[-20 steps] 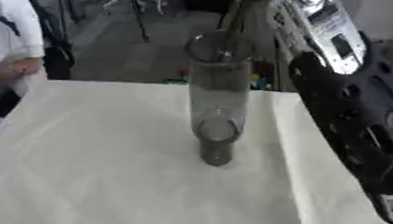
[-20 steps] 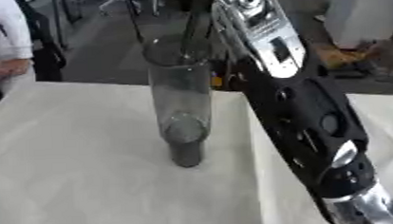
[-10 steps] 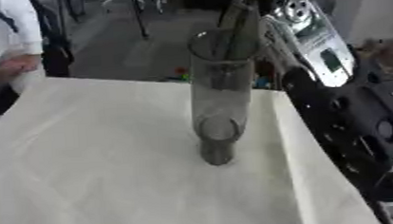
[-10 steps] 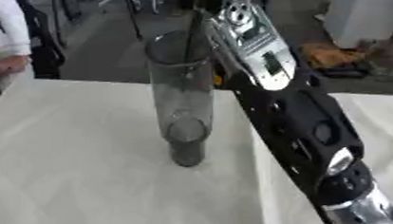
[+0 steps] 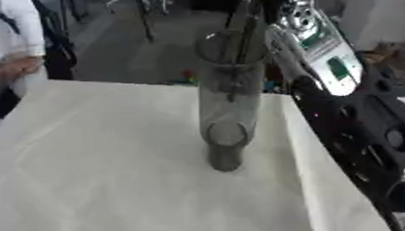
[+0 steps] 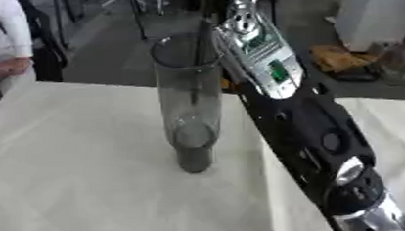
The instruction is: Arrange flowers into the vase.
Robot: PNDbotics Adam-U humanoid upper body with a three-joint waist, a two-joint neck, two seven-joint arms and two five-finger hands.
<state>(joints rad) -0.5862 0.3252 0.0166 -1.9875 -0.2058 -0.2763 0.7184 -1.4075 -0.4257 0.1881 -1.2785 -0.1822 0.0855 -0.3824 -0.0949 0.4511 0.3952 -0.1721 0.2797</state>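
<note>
A tall clear glass vase (image 5: 229, 101) with a dark foot stands upright in the middle of the white-clothed table (image 5: 89, 181). Dark flower stems (image 6: 198, 59) slant down through its mouth into the glass, and their upper ends run out of the top of the view. My right arm (image 6: 313, 127) rises from the lower right, passing close beside the vase. My right hand (image 5: 262, 1) shows only as a dark shape at the top edge, just above the vase's rim where the stems leave it. No blossoms are visible. My left hand shows in neither view.
The table's far edge runs just behind the vase, with grey floor and dark chair legs (image 5: 146, 17) beyond it. Bare cloth lies to the left of the vase and in front of it. A second white surface (image 6: 395, 123) lies at the right.
My right arm has come down a little beside the vase. The stems have gone further down inside the glass.
</note>
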